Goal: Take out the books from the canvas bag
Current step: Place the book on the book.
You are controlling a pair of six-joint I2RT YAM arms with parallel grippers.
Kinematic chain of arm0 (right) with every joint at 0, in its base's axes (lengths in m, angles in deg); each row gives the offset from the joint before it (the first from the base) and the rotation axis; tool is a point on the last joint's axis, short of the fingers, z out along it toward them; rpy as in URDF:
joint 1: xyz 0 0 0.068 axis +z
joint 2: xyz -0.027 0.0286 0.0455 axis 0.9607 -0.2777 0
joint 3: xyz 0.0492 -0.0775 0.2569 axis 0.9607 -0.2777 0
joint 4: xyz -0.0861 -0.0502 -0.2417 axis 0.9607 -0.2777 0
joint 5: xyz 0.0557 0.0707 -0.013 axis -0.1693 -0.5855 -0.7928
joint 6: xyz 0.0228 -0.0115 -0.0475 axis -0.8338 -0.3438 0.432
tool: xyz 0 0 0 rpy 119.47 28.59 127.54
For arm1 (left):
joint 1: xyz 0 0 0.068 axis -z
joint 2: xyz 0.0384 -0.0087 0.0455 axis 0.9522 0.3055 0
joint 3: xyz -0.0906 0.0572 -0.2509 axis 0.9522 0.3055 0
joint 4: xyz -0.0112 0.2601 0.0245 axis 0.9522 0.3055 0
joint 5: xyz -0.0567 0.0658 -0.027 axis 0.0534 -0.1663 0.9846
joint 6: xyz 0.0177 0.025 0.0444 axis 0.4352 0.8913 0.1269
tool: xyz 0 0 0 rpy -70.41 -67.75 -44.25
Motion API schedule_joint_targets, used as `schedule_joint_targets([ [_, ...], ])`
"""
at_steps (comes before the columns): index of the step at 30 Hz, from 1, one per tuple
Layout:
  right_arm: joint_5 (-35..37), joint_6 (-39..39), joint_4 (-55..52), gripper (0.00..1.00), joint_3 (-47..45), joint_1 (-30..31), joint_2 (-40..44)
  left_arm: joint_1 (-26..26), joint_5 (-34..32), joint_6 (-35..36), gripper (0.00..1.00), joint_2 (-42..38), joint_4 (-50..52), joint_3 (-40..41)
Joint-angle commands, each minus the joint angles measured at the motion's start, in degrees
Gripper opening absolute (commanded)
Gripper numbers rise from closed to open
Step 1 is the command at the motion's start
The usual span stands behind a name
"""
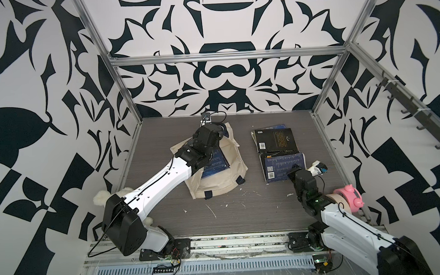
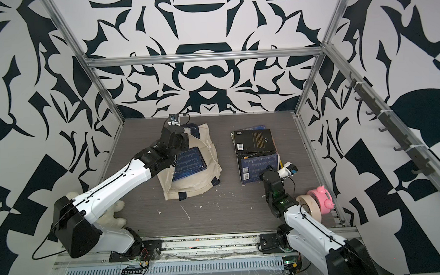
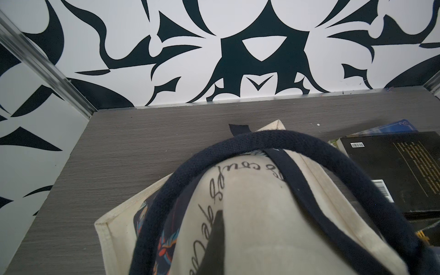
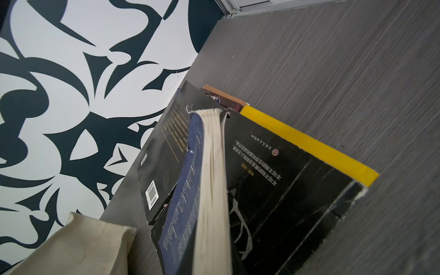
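Right wrist view: right gripper (image 1: 295,170) clamped on dark blue book (image 4: 210,190) over the pile (image 1: 274,140), 2 o'clock; left gripper (image 3: 220,223) pinching canvas bag (image 1: 221,185), 10 o'clock, one book (image 1: 215,164) inside; next: release, fetch it.

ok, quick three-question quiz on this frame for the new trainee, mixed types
1. True or false: the canvas bag is already empty.
2. What does the right hand grip? A) the tape roll B) the barcoded blue book C) the plush bear
3. Which hand is on the bag?
Key: 1 false, a second blue book shows inside it. 2 B. 3 the left hand, shut on its fabric.
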Motion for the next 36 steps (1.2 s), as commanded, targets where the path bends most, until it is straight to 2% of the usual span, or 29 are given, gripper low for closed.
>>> schedule_joint_targets([
  [1,-2.3,1.1,-1.3,0.00,2.3,-2.1,-3.2,-0.3,0.2,-0.9,0.00,-0.9,-0.8,-1.8],
  [9,-11.6,1.9,-4.8,0.00,6.2,-7.7,-7.4,-0.3,0.5,-0.9,0.00,-1.1,-0.8,-1.9],
  [15,-15.2,2.7,-11.0,0.01,8.6,-9.3,-7.3,-0.3,0.5,-0.9,0.00,-1.3,-0.8,-1.9],
  [18,-15.8,3.2,-13.1,0.15,9.2,-9.7,-6.8,-0.3,0.6,-0.8,0.00,-1.4,-0.9,-1.8],
  [22,-18.7,3.6,-16.3,0.39,10.6,-10.1,-7.2,-0.3,0.5,-0.8,0.00,-1.6,-0.8,-1.9],
  [25,-19.6,2.9,-16.9,0.53,10.6,-10.2,-7.6,-0.3,0.7,-0.8,0.00,-1.7,-0.8,-1.9],
  [30,-20.1,1.5,-18.5,0.70,11.8,-10.3,-7.5,-0.3,0.9,-0.8,0.00,-1.7,-0.8,-1.9],
  [36,-19.9,2.9,-21.4,0.79,17.1,-10.6,-12.2,-0.3,1.1,-0.7,0.00,-1.5,-0.7,-2.0],
])
